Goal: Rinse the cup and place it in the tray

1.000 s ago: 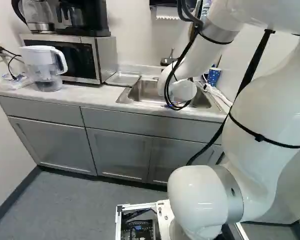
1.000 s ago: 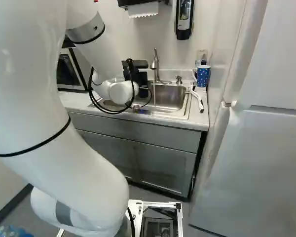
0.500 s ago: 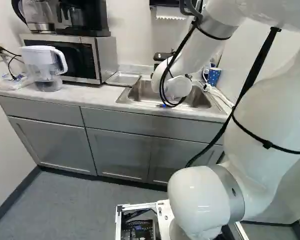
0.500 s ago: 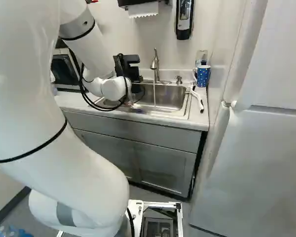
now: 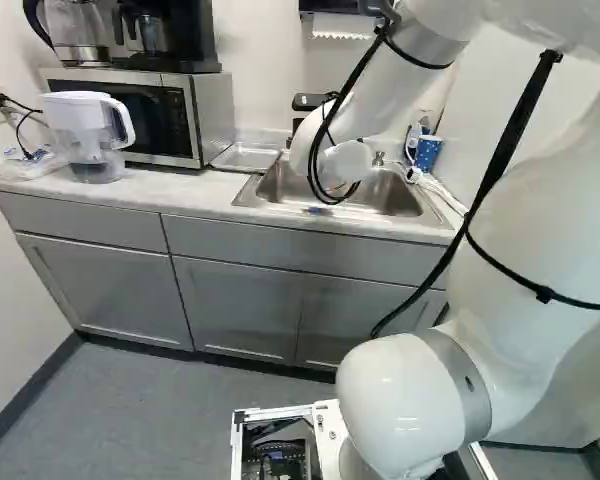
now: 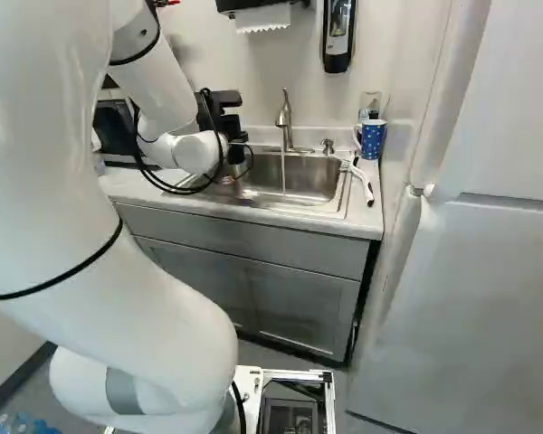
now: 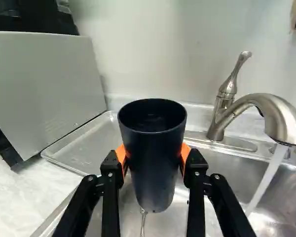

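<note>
— What has changed?
— The arm [image 5: 540, 200] moved leftward over the sink [image 6: 312, 176], toward the tray [image 5: 246, 157], upper middle of the left base view.
— And the claw [image 7: 153, 157]?
— It grasps the cup [image 7: 154, 168], carried along upright; rinsing is probably finished, placing comes next.

Arm [image 5: 550, 200]: glossy white, rounded, grey bands [image 5: 464, 385]
Cables [image 5: 519, 122]: thick, black
Gripper [image 6: 224, 113]: black, silver screws [image 7: 217, 176]
Pads [image 7: 121, 154]: orange
</note>
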